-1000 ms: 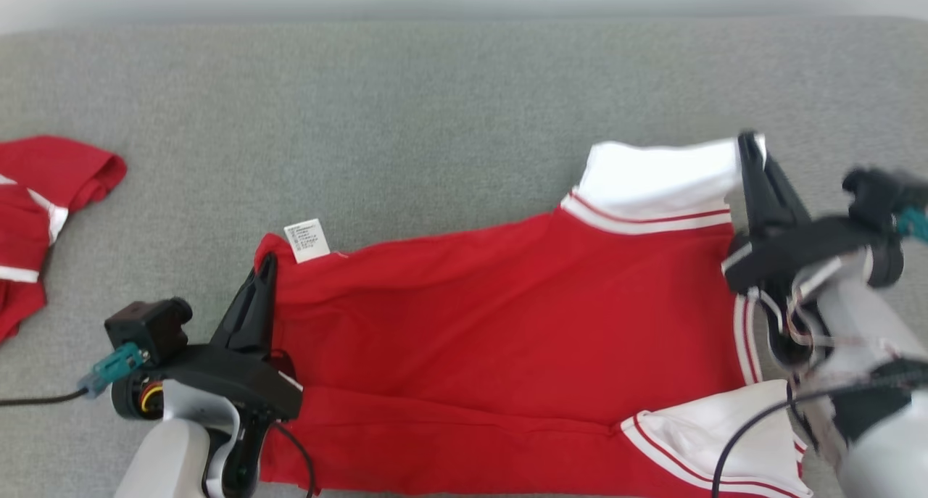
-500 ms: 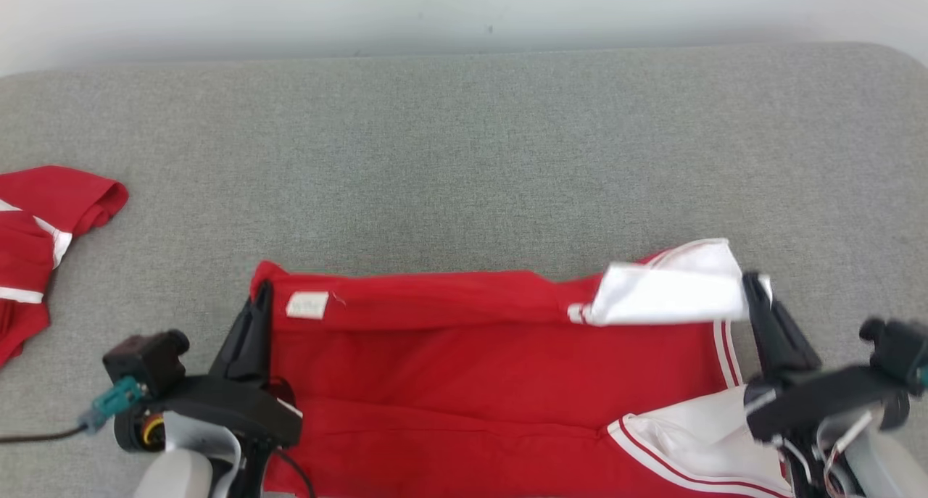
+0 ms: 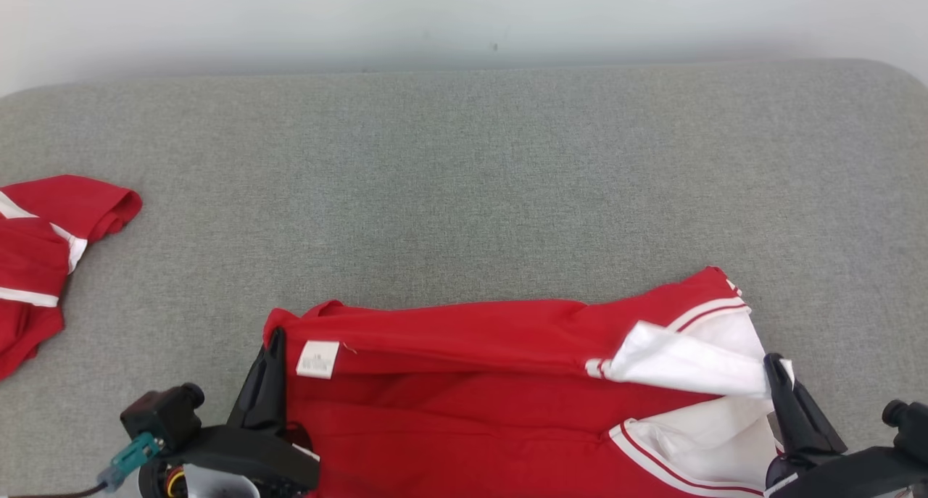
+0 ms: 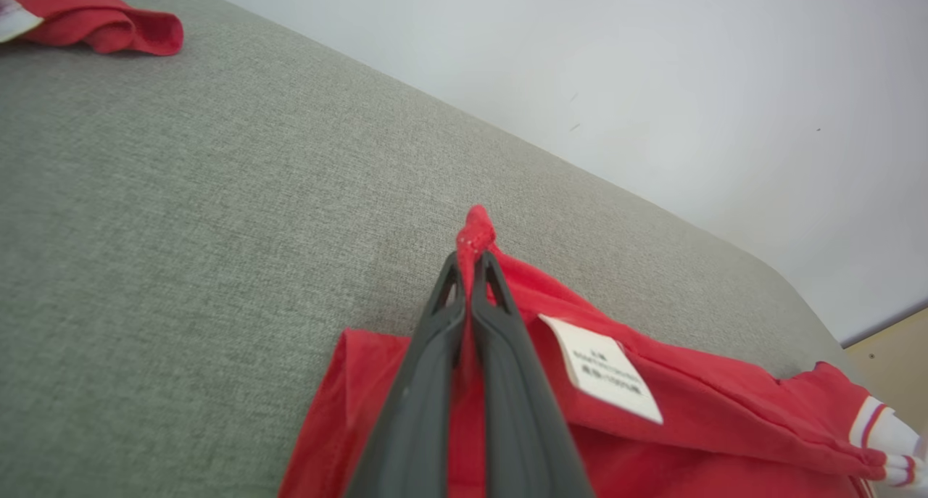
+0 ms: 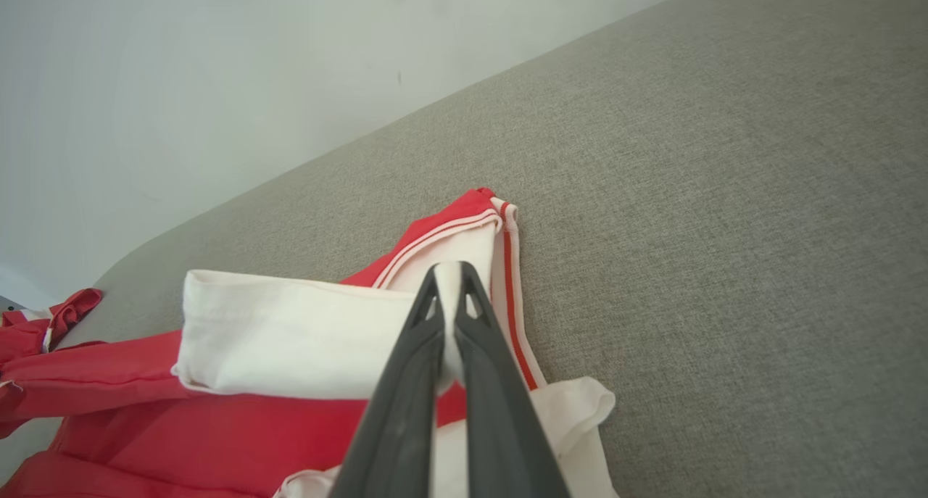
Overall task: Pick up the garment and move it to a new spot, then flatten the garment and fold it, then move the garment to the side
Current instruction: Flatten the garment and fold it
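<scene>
Both the left gripper and the right gripper have come back toward the robot, pulling the far edge of the red garment over itself. The left gripper pinches a red corner tight, with a white tag just to its right. The right gripper pinches the white sleeve tight. The garment lies between them on the grey cushion. Another red cloth lies well off to the left of the left gripper.

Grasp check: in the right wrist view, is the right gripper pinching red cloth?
No, the right gripper is shut on the white sleeve, not red fabric.
</scene>
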